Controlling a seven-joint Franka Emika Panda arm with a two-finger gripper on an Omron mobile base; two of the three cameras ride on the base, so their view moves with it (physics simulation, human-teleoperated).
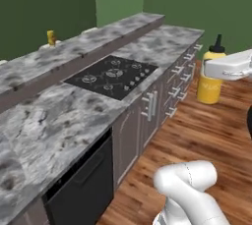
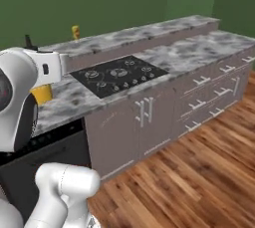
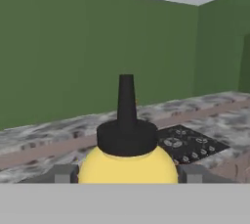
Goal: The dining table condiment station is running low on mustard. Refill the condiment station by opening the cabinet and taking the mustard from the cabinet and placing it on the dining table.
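The small yellow squeeze bottle of mustard with a black pointed nozzle (image 3: 127,162) sat upright between the robot's two dark gripper fingers (image 3: 188,173). The gripper (image 3: 127,174) was partly open, with one finger on each side of the bottle's round yellow body, and it looked like it was holding the bottle. In the left base view the mustard (image 1: 210,82) was up in the air over the brown wooden floor (image 1: 197,135), in front of the long counter and not on it yet.

The bottle was probably light. Its plastic sides were likely soft and smooth, so a hard squeeze might bend it or push mustard out. The wide middle of the body seemed the best place to hold it, not the thin nozzle.

The long grey-and-white marble dining table (image 1: 44,121) was flat and hard, with a black cooktop (image 1: 113,75) set in it. A small dark-yellow jar (image 1: 50,37) stood on the raised back ledge. The walls were green.
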